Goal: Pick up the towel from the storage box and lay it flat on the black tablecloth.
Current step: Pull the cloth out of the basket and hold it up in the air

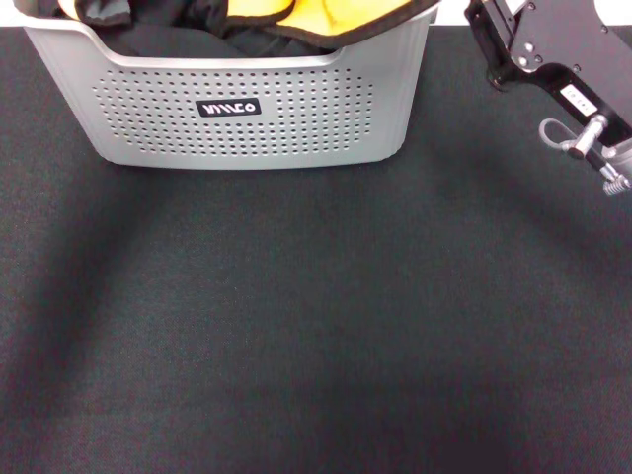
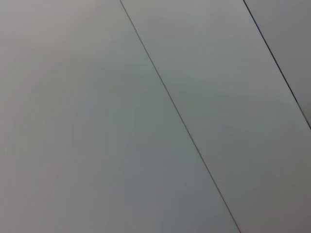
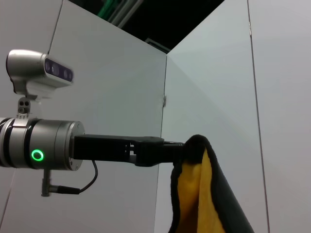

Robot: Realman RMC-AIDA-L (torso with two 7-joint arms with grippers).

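Note:
The storage box [image 1: 247, 109] stands at the far edge of the black tablecloth [image 1: 316, 326]. The towel's orange-yellow side and black edging [image 1: 281, 15] show at the box's rim. In the right wrist view the left gripper [image 3: 188, 149] is shut on the towel's top edge. The towel [image 3: 199, 199] hangs down from it, orange-yellow inside, dark grey outside. The left arm is out of the head view. The right arm's gripper body [image 1: 538, 49] hovers to the right of the box, its fingers out of frame.
Dark cloth [image 1: 168, 35] lies in the box beside the towel. Pale wall panels [image 2: 146, 121] fill the left wrist view. The tablecloth stretches wide in front of the box.

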